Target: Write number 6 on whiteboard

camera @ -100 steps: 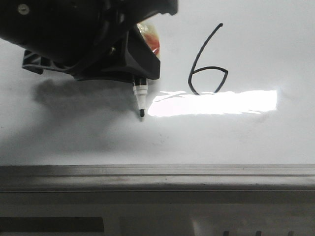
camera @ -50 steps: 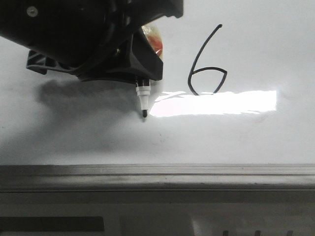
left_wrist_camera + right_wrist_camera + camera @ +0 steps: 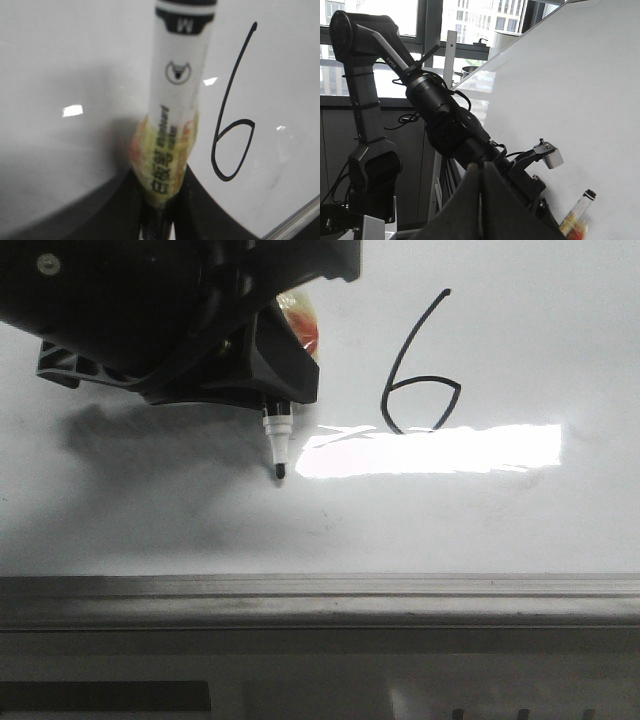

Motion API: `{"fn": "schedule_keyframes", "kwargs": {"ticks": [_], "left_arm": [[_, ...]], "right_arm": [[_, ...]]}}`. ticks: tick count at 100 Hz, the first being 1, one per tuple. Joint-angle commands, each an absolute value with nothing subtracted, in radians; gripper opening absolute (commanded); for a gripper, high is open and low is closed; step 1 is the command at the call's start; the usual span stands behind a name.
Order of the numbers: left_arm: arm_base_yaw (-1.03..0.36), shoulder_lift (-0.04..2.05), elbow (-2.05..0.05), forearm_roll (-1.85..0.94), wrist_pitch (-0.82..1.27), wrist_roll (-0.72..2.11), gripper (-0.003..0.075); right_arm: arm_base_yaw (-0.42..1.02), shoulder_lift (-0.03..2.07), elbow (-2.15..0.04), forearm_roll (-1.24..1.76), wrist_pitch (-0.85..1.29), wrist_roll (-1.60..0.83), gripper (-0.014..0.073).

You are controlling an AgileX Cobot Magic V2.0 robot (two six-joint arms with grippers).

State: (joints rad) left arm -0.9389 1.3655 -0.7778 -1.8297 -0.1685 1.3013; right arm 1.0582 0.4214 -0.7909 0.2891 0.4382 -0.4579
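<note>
Number 6 (image 3: 420, 365) sits finished in black on the whiteboard (image 3: 520, 530), its loop touching a glare band. At nine o'clock from it the left tool (image 3: 262, 380) is clamped on a marker (image 3: 277, 445), tip down. The right tool (image 3: 481, 172) has its fingers pressed together, empty.

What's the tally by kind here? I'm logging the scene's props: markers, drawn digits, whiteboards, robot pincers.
Markers: 1, marker clamped in the left pincer
Drawn digits: 1, number 6
Whiteboards: 1, whiteboard
Robot pincers: 2, left and right pincer, the right one shut on nothing
Total: 5
</note>
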Motion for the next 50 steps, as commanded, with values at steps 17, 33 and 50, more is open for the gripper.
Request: {"fn": "schedule_keyframes", "kwargs": {"ticks": [17,33,50], "left_arm": [[-0.921,1.371,-0.775,-1.868,-0.363,1.299,-0.002],[-0.918,1.371,-0.775,-1.868,-0.377,1.299,-0.0018],[-0.918,1.379,-0.775,-1.868,-0.391,1.299,0.0106]], "right_arm": [[1.053,0.429,-0.824,0.296,0.355,-0.462,-0.0071],[1.053,0.429,-0.824,0.296,0.355,-0.462,-0.0071],[1.053,0.429,-0.824,0.296,0.355,-0.462,-0.0071]]}}
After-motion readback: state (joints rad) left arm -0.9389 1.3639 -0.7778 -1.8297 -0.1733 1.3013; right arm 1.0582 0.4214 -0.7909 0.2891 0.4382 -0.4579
